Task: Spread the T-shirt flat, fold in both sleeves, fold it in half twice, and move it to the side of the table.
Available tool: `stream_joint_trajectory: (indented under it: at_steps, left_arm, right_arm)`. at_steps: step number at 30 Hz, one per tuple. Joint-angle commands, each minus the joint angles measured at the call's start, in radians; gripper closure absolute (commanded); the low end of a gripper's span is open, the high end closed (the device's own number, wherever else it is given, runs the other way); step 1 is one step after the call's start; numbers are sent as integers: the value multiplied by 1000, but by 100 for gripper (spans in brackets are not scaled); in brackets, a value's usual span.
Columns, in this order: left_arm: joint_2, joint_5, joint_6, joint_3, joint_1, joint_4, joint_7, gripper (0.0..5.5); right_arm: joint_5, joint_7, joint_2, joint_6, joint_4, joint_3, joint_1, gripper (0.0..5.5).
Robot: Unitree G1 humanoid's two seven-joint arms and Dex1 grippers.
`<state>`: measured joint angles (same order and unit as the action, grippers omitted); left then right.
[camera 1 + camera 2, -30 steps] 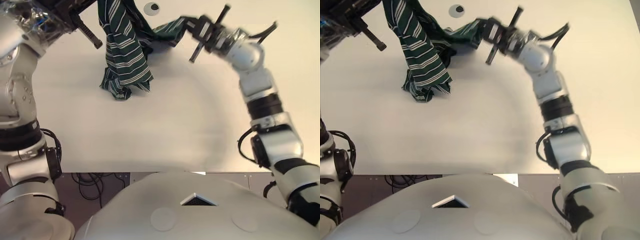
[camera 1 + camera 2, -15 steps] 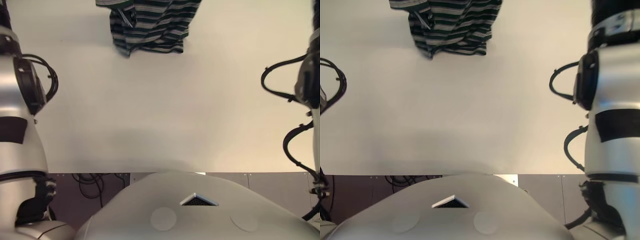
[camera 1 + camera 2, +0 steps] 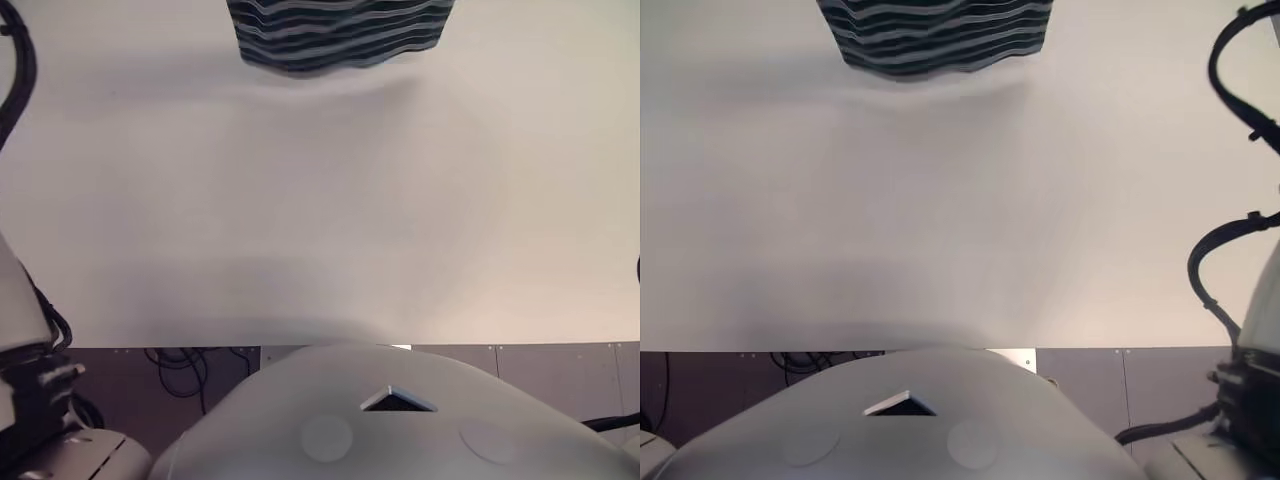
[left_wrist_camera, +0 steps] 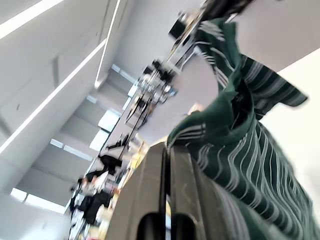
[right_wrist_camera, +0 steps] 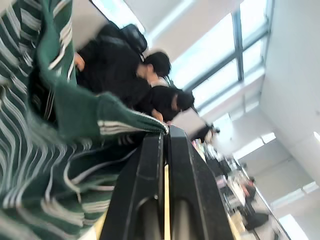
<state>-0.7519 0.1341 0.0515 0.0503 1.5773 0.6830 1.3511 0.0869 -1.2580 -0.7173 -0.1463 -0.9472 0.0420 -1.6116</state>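
- T-shirt (image 3: 340, 35), green with pale stripes, hangs below both grippers, its hem over the white table (image 3: 320, 220).
- left gripper (image 4: 167, 148): fingers pressed together, pinching bunched cloth at their tips.
- right gripper (image 5: 165, 132): likewise pinching the shirt's shoulder.

Locate the T-shirt (image 3: 340, 30) at 12 o'clock in the head views, over the far part of the table (image 3: 320, 220); it is dark green with thin pale stripes. You see its lower portion as one broad panel; the stripes run across it; the bottom edge is wavy and bows slightly downward; whether that edge touches the table cannot be told. In the left wrist view, a bunched fold of the fabric sits pinched at the tips of the left gripper (image 4: 167, 147), fingers pressed together; the rest falls away in loose pleats. In the right wrist view, the right gripper (image 5: 165, 131) clamps the shirt's shoulder likewise; crumpled cloth hangs beside it.
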Motion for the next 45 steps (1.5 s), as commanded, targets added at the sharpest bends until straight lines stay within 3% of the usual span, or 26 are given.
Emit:
stream_joint_trajectory:
  at_steps: [1, 6, 9, 15, 18, 21, 25, 30, 34, 41, 45]
  left_arm:
    - [-101, 142, 257, -53, -97, -343, 82, 550]
    - [-230, 496, 719, -196, -194, -847, 48, 550]
    - [-256, 662, 899, -268, -236, -980, -33, 550]
    - [-273, 626, 869, -206, -536, -989, -67, 550]
    - [-251, 443, 683, -43, -652, -851, -47, 550]
    - [-160, 209, 426, 150, -717, -587, -54, 550]
    - [28, 14, 199, 259, -654, -203, -160, 550]
    - [228, -124, -9, 267, -569, 224, -354, 550]
    - [308, -215, -99, 274, -536, 443, -490, 550]
    - [393, -298, -107, 231, -541, 613, -718, 550]
    - [412, -274, -63, 164, -538, 640, -801, 494]
  right_arm:
    - [150, -160, -96, 221, 197, 68, -29, 548]
    - [389, -265, -262, 630, 566, 169, 121, 548]
    - [501, -243, -301, 812, 747, 215, 318, 548]
    - [585, -179, -251, 956, 954, 180, 732, 548]
    - [530, -169, -219, 890, 935, 77, 791, 548]
    - [410, -98, -106, 794, 818, -65, 759, 548]
    - [213, 19, 31, 661, 562, -213, 685, 548]
    - [32, 153, 163, 492, 207, -291, 602, 548]
    - [-90, 266, 259, 336, -33, -331, 551, 548]
    - [-208, 586, 403, 176, -303, -304, 482, 548]
    - [-225, 640, 441, 179, -352, -278, 484, 483]
